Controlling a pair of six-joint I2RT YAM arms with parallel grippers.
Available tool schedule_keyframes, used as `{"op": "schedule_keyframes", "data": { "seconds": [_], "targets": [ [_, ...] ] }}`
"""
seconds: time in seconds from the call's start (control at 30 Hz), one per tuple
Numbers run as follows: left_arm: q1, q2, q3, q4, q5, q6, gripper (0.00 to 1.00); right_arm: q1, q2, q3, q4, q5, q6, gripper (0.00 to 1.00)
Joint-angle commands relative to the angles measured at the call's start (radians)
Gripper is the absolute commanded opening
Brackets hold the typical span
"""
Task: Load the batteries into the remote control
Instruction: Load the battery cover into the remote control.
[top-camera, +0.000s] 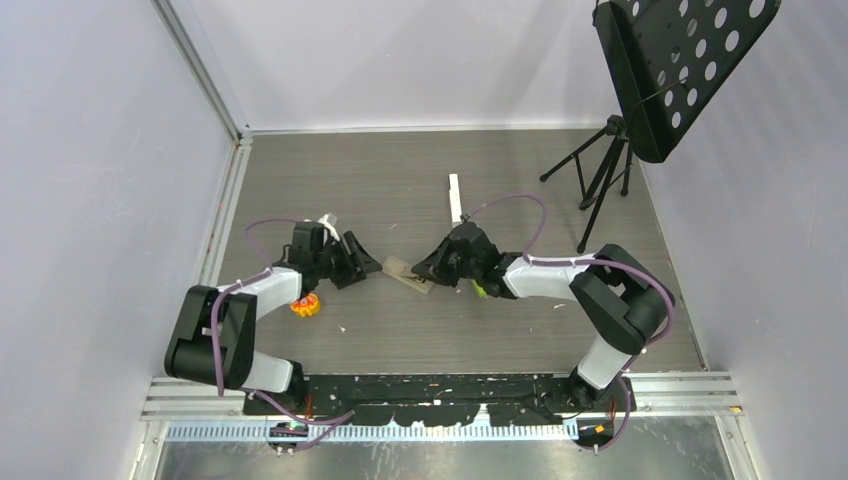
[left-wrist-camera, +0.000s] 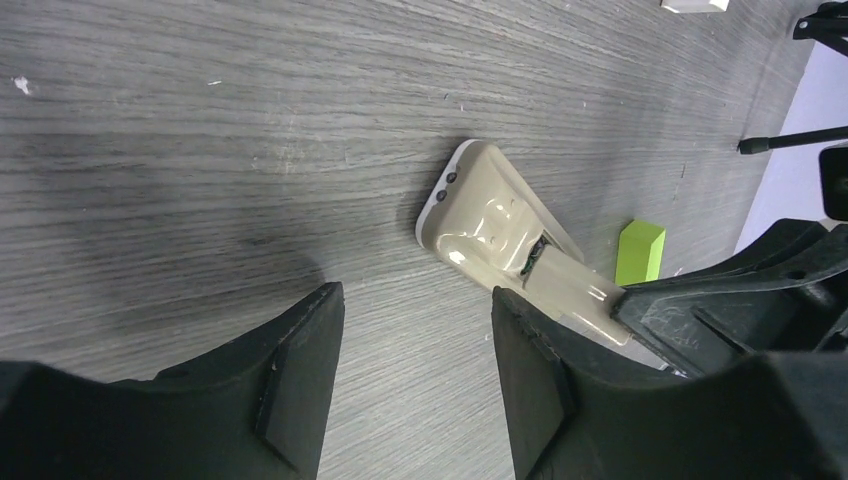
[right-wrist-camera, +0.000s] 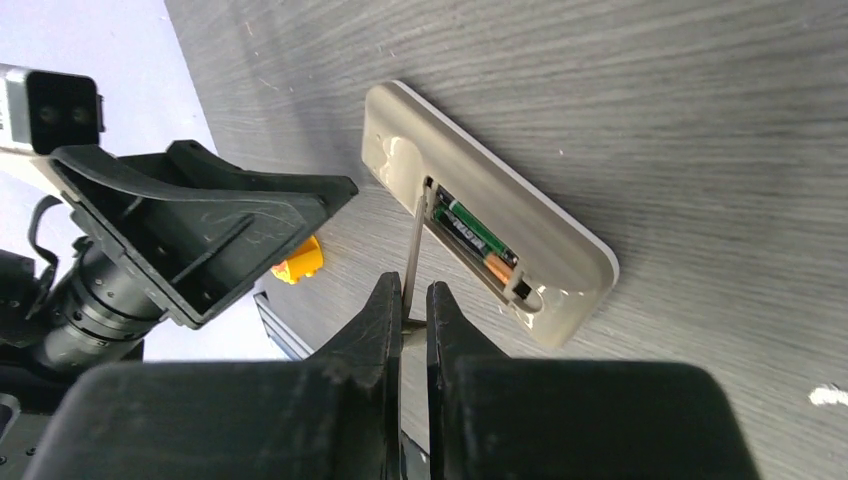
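**Remote's face-down, batteries sitting in the open bay**

So the beige remote is lying back-up on the grey desk, right between the two arms. Its battery bay is uncovered and the batteries are in there. One is green-and-black with an orange end, and there's a darker one alongside it.

The right gripper is pinched tight on a thin grey strip. The strip's far end touches the edge of the open bay. It's edge-on from here, so I honestly can't tell what it is.

The left gripper has its jaws apart with nothing between them, and it's just short of the remote's other end.

There's also a green block near the remote on the right arm's side, and an orange-yellow thing by the left arm.
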Motion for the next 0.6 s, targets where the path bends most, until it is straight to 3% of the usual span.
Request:
{"op": "schedule_keyframes", "data": {
  "seconds": [0.0, 0.57],
  "targets": [
    [0.003, 0.025, 0.023, 0.087, 0.015, 0.021, 0.57, 0.007, 0.011, 0.02, 0.12, 0.07, 0.03, 0.0],
    [0.003, 0.113, 0.057, 0.104, 0.022, 0.029, 0.54, 0.007, 0.006, -0.026, 0.087, 0.074, 0.053, 0.0]
  ]
}}
